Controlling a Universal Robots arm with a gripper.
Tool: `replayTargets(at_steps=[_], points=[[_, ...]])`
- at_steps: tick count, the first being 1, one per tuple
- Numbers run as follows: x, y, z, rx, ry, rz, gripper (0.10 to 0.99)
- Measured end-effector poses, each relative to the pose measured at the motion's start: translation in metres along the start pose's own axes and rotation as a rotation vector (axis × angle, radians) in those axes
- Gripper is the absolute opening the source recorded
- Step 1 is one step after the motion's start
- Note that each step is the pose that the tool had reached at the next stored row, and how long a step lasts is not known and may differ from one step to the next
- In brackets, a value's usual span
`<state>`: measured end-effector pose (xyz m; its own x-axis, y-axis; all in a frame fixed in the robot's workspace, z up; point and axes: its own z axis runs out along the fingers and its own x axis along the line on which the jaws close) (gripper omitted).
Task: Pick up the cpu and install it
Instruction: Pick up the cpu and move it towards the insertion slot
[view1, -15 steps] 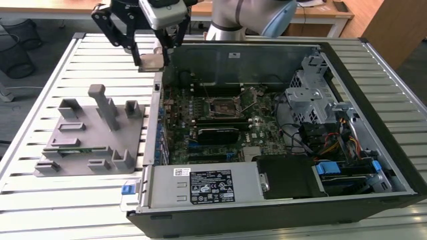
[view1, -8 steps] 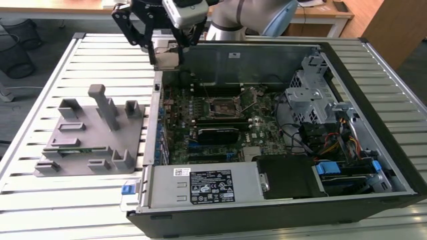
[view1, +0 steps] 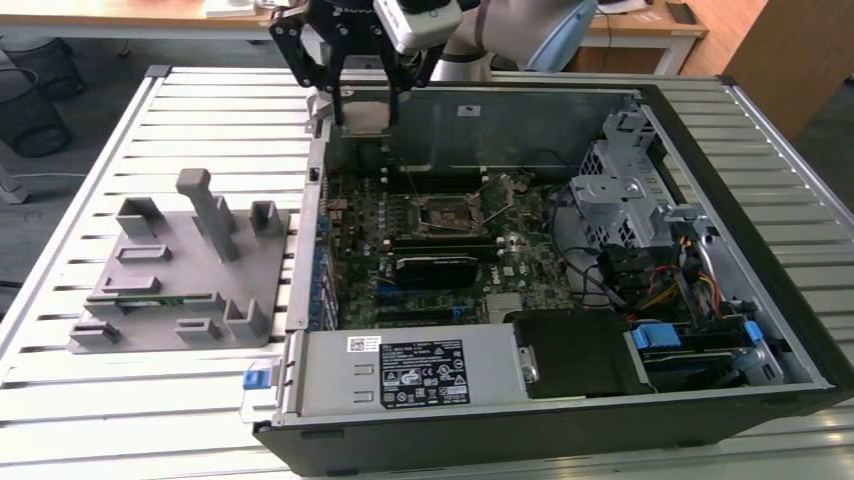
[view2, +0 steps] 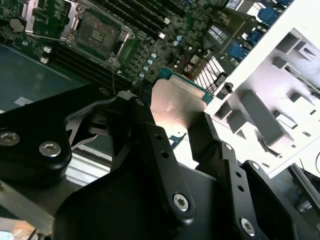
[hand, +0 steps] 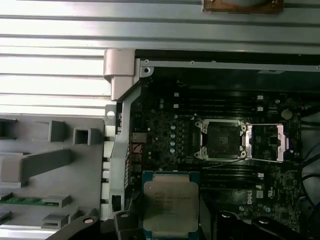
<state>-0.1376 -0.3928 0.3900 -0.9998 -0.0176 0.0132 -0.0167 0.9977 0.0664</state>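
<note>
Exterior view, starting from its left: the grey fixture (view1: 187, 270) stands on the slatted table (view1: 80, 400) just beside the open computer case (view1: 534, 440). Moving right, the gripper (view1: 366, 120) hangs above the case's far corner. Its jaws are set wide and clamp the cpu (view1: 366, 110) by two opposite edges, so the chip is off the fixture and in the air.

Further right and lower lies the empty socket (view1: 447, 212) on the motherboard (view1: 400, 300), well apart from the chip. In the first wrist view the cpu (hand: 170, 205) sits flat with its silver top facing the camera. The socket (hand: 220, 140) beyond it is bare, with its load plate (hand: 267, 142) flipped open alongside.

To my eye this carry rewards patience: keep the chip level and square its edges to the socket frame. Stay clear of the raised plate, and never let the chip slide across the contacts. The edge grip looks slim, so any knock could tilt it.
</note>
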Motion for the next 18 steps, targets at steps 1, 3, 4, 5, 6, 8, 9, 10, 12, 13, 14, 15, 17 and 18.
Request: replayTargets(at_steps=[1, 3, 4, 5, 6, 8, 9, 10, 12, 13, 14, 15, 17, 18], points=[[-0.0039, 0.0009, 0.0007, 0.0, 0.0, 0.0, 0.533], [-0.0125, 0.0028, 0.0023, 0.0, -0.0001, 0.0, 0.533], [-0.0166, 0.0036, 0.0031, 0.0, -0.0001, 0.0, 0.533], [-0.0207, 0.0044, 0.0038, 0.0, 0.0, 0.0, 0.533], [-0.0249, 0.005, 0.0044, 0.0, 0.0, 0.0, 0.533], [-0.0337, 0.0057, 0.0057, 0.0, -0.0001, 0.0, 0.533], [-0.0383, 0.0059, 0.0063, 0.0, -0.0001, 0.0, 0.533], [-0.0431, 0.0061, 0.0069, 0.0, -0.0001, 0.0, 0.533], [-0.052, 0.0065, 0.008, 0.0, 0.0, 0.0, 0.533], [-0.0563, 0.0067, 0.0085, 0.0, -0.0001, 0.0, 0.533], [-0.0605, 0.007, 0.009, 0.0, 0.0, 0.0, 0.533], [-0.0648, 0.0073, 0.0096, 0.0, 0.0, 0.0, 0.533], [-0.0737, 0.008, 0.0107, 0.0, -0.0001, 0.0, 0.533], [-0.0779, 0.0084, 0.0113, 0.0, -0.0001, 0.0, 0.533]])
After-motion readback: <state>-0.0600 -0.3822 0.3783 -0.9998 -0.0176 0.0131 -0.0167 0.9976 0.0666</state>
